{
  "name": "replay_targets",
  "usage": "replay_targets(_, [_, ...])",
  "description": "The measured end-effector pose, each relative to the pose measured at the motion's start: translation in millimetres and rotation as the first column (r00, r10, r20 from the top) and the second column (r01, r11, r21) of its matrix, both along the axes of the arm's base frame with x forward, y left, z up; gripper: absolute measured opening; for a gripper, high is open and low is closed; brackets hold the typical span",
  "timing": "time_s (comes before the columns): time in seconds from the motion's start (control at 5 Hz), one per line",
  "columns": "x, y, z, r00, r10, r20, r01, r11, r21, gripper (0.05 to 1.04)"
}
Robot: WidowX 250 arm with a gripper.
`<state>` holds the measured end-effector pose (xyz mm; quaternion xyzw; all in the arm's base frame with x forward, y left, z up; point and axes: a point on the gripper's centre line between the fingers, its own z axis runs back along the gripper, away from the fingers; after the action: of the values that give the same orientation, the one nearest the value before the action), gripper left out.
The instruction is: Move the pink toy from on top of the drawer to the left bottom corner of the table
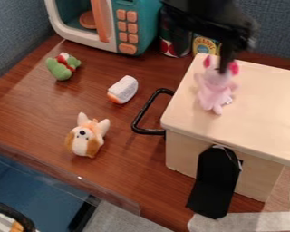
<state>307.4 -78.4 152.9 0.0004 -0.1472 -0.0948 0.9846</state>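
The black gripper (pixel 203 60) hangs over the back left part of the wooden drawer box's top, its two fingers apart. The right finger overlaps the head of the pink toy (pixel 215 92) in the view, between its darker pink ears; whether they touch I cannot tell. Nothing is held between the fingers. The toy is on the light wooden drawer box (pixel 262 113), near the left side of its top. The brown table (pixel 32 115) extends left of the box, its front left edge bordered by a clear strip.
A corgi plush (pixel 87 137), a white and orange toy (pixel 123 89) and a green plush (pixel 63 67) are on the table. A black handle (pixel 142 115) juts from the box's left side. Behind stand a teal toy microwave (pixel 137 27) and cans (pixel 205 45). A black object (pixel 215 183) leans on the box's front.
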Motion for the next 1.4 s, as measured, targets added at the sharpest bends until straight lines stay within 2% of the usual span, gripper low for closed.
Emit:
replay_targets(0.2, [4.5,-5.1,-13.9,1.000,0.018,-0.015,-0.018,0.999,0.027,1.001])
replay_targets(0.4, [11.5,-10.6,-21.5,0.998,0.043,-0.035,-0.043,0.999,0.014,0.946])
replay_targets(0.6, [15.5,-0.7,-29.3,0.994,0.090,-0.060,-0.091,0.996,0.000,0.672])
replay_targets(0.8, [19.0,6.9,-34.7,0.990,0.117,-0.077,-0.118,0.993,-0.010,0.443])
replay_targets(1.0, [18.6,24.7,-32.0,0.983,0.158,-0.090,-0.158,0.987,0.001,0.337])
replay_targets(1.2, [13.9,68.9,-12.2,0.964,0.258,-0.056,-0.259,0.966,-0.001,0.276])
replay_targets(1.4, [-7.8,112.7,8.8,0.951,0.309,0.000,-0.309,0.951,0.005,0.243])
